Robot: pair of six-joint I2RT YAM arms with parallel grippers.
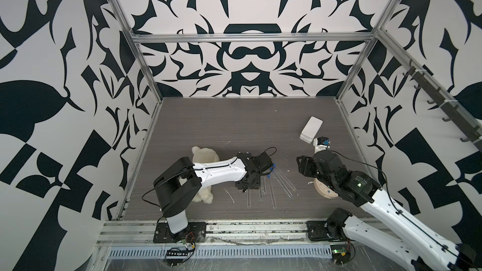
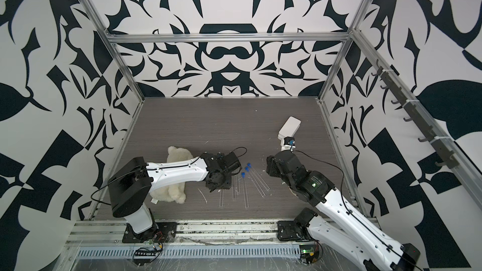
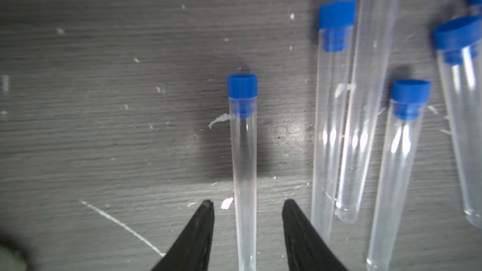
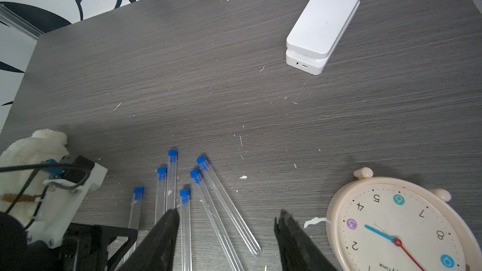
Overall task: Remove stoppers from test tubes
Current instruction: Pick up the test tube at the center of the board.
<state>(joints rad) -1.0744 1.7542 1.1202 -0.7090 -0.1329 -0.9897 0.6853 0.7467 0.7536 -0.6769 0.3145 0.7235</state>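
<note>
With the right gripper [image 4: 228, 213] hanging wide and empty, the left gripper [image 3: 247, 204] is straddling a stoppered tube [image 3: 244, 157] lying on the table [image 3: 104, 100] near the other tubes [image 3: 401, 165], jaws part-open and not touching it, and the slick tube is lying roughly centred between them.

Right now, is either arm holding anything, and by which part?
Nothing held. The left jaws straddle one test tube, away from its stopper, without touching; the right jaws stand open and empty.

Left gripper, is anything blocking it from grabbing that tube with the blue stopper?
Nothing visible does. The left gripper straddles the test tube, with bare table on both sides; the other tubes lie apart beside it.
</note>
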